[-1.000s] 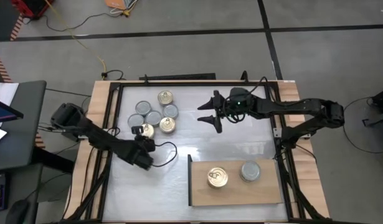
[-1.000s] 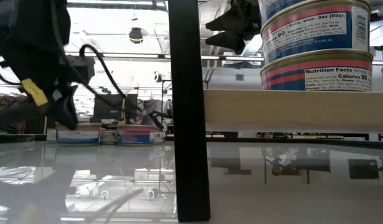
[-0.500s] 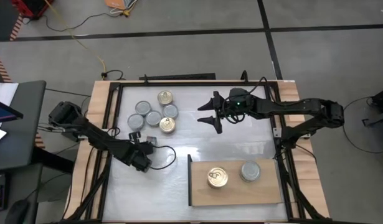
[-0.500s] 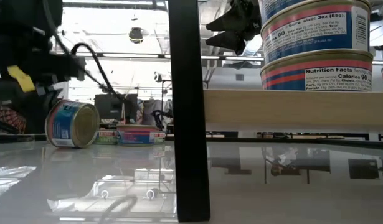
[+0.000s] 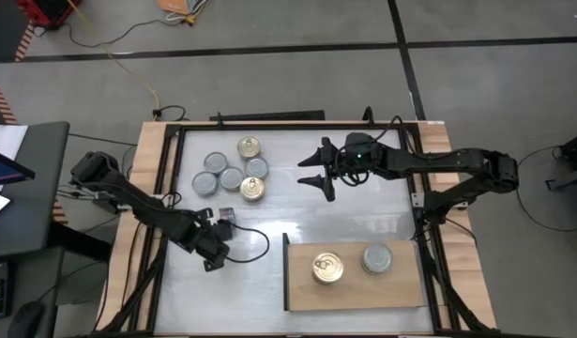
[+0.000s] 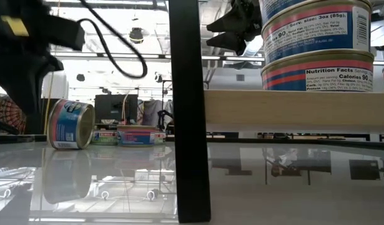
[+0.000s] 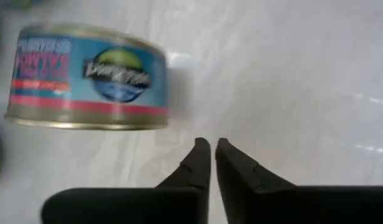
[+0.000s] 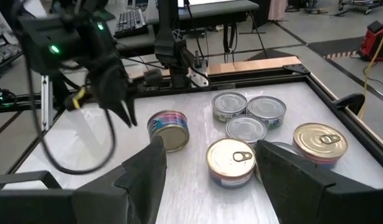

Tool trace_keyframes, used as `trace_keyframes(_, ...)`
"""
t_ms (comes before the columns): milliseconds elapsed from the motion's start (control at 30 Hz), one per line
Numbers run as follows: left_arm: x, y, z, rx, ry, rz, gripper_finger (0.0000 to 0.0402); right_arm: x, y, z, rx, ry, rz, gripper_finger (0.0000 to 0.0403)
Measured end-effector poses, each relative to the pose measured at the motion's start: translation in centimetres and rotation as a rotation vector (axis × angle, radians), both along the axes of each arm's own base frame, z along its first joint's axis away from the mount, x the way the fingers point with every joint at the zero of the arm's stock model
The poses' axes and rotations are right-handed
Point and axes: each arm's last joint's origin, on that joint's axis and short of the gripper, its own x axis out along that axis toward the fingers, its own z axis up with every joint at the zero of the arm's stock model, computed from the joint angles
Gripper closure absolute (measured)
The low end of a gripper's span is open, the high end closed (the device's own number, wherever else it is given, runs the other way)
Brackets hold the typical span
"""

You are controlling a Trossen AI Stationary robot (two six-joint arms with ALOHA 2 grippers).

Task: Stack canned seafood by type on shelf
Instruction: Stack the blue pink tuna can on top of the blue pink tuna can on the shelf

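Tipped can (image 6: pixel 70 124): a blue-labelled tin with a red band, lying on its side on the white table top (image 5: pixel 344 221), just in front of the loose group and beside the left gripper; nothing grips it.
Loose group (image 5: pixel 232 172): six cans standing upright in a cluster at the far left part of the table; two show gold pull-tab lids, four show plain silver-grey lids, most touching a neighbour.
Shelf (image 5: pixel 401 286): light-brown wooden board with a dark upright edge, at the near right of the table, well apart from the loose group.
Gold-lid stack (image 5: pixel 327 268): on the left part of the shelf; the low view shows one can set on another.
Grey-lid can (image 5: pixel 377 257): on the shelf, just to the right of the gold-lid stack and apart from it.
Left gripper (image 7: pixel 208 151): fingers pressed nearly together with only a sliver between the tips, holding nothing; it hangs over bare table near the tipped can, between the loose group and the shelf.
Right gripper (image 5: pixel 313 169): fingers spread apart and empty, raised over the far middle of the table, to the right of the loose group.
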Motion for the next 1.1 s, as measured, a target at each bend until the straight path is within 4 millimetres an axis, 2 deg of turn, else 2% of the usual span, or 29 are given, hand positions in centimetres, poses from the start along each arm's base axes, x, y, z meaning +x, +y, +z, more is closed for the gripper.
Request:
trace_keyframes(200, 0.7, -0.6, 3.2, 0.038, -0.055, -0.026, 0.0306, 0.0, 0.0, 0.0, -0.007, 0.003, 0.002, 0.0131)
trace_keyframes(333, 1.3, -0.7, 5.0, 0.136, -0.108, -0.143, 0.0254, 0.0, 0.0, 0.0, -0.008, 0.003, 0.003, 0.0131)
trace_keyframes(467, 2.0, -0.3, 6.1, 0.226, -0.134, -0.229, 0.0206, 0.0, 0.0, 0.0, -0.008, 0.003, 0.003, 0.0131)
trace_keyframes(567, 2.5, 0.5, 6.2, 0.188, -0.12, -0.183, 0.0177, 0.0, 0.0, 0.0, -0.01, 0.005, 0.003, 0.0131)
trace_keyframes(633, 2.8, 1.2, 6.2, 0.181, -0.109, -0.18, 0.0169, 0.0, 0.0, -0.2, -0.009, 0.019, 0.004, 0.0131)
trace_keyframes(767, 3.2, 2.2, 6.3, 0.29, -0.097, -0.233, 0.0166, -0.1, 0.0, -0.4, -0.006, 0.04, 0.004, 0.0131)
trace_keyframes(1100, 2.5, 3.0, 6.2, 0.5, 0.029, -0.395, 0.0166, -0.1, 0.0, -0.2, -0.008, 0.02, 0.004, 0.0131)
